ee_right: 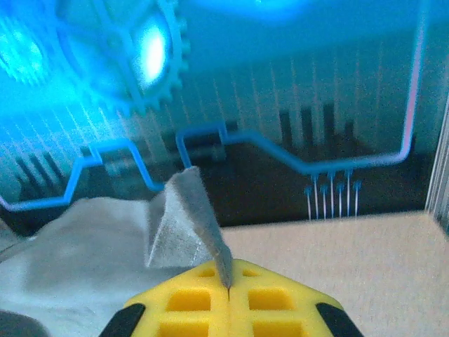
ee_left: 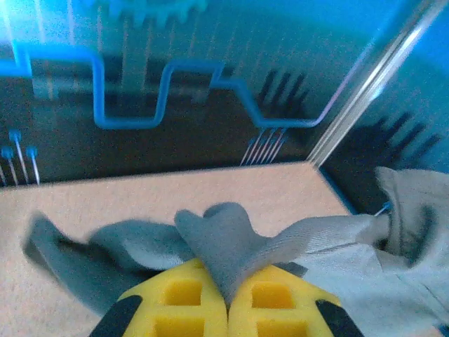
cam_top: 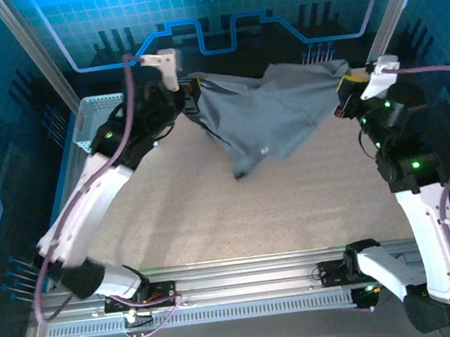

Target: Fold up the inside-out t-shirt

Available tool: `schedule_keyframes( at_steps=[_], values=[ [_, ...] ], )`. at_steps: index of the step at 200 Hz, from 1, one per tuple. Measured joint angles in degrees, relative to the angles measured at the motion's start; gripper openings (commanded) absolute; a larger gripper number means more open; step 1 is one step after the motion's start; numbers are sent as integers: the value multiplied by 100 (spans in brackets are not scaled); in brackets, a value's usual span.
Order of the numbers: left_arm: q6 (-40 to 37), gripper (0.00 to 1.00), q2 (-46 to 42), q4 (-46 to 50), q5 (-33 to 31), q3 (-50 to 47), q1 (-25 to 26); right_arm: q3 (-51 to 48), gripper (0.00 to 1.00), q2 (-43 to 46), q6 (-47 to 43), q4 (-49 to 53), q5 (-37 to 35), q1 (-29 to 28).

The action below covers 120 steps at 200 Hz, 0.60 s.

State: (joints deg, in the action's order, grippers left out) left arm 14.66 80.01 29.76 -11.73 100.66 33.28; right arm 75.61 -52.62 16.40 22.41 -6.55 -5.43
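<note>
The dark grey t-shirt (cam_top: 263,113) hangs stretched between both arms above the far half of the table, its lower end sagging toward the middle. My left gripper (cam_top: 191,90) is shut on the shirt's left edge; in the left wrist view a fold of grey cloth (ee_left: 228,246) sticks up between the yellow fingers (ee_left: 175,298). My right gripper (cam_top: 351,79) is shut on the right edge; in the right wrist view a pointed corner of cloth (ee_right: 186,225) rises from the closed yellow fingers (ee_right: 273,298).
A light blue mesh basket (cam_top: 94,119) stands at the far left behind the left arm. The beige tabletop (cam_top: 255,214) lies bare in front of the shirt. Aluminium frame posts (cam_top: 398,3) and the blue back wall close in the far side.
</note>
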Motion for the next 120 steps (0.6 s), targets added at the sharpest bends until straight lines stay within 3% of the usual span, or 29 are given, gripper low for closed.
schedule_keyframes(
  at_steps=[29, 56, 82, 100, 120],
  values=[
    [-326, 4, -931, -216, -337, -1174, 769, -291, 0, 299, -37, -61, 0, 116],
    [-221, 28, -699, -321, -304, -2758, 1285, -1443, 0, 509, 105, 7, -2, 188],
    [170, 54, 315, -365, 284, -3960, 1751, -2745, 0, 535, 393, 210, 20, 450],
    [444, 69, 472, -289, 544, -4485, 1873, -3340, 0, 581, 553, 446, 63, 721],
    [713, 73, 232, -291, 612, -4586, 1578, -3620, 0, 776, 649, 538, 74, 999]
  ],
)
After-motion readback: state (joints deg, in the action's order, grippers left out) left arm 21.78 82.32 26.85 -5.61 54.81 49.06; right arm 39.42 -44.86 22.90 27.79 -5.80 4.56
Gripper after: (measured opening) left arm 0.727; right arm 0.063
